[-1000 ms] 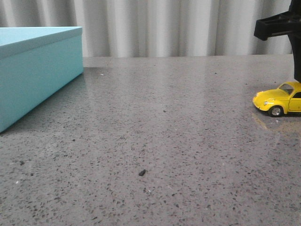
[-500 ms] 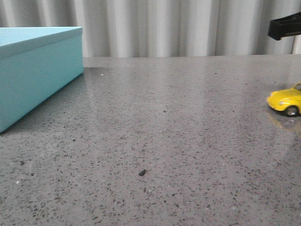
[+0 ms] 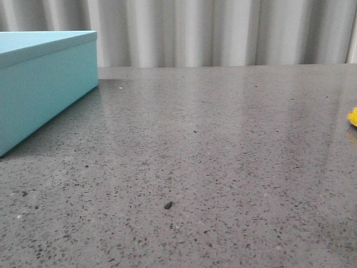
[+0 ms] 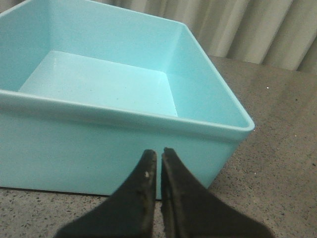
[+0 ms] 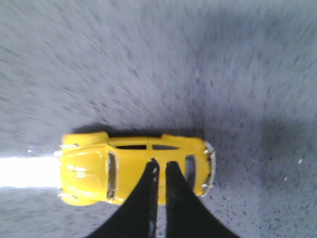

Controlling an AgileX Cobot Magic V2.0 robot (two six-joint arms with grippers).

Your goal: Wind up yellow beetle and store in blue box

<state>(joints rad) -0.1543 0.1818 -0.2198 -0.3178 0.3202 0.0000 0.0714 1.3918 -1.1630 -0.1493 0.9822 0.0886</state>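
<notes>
The yellow beetle lies on the grey table, seen from above in the right wrist view. My right gripper is shut, its tips over the car's roof with nothing between them. In the front view only a yellow sliver of the beetle shows at the right edge, and the right gripper is out of that view. The blue box stands at the far left. In the left wrist view the blue box is open on top and empty. My left gripper is shut and empty, just in front of its near wall.
The grey speckled table stretches between the box and the car. A small dark crumb lies near the front middle. Pleated curtains hang behind the table's far edge.
The beetle has slid to the right, almost out of the front view. The right gripper has moved right with it and left that view. The box has not moved.
</notes>
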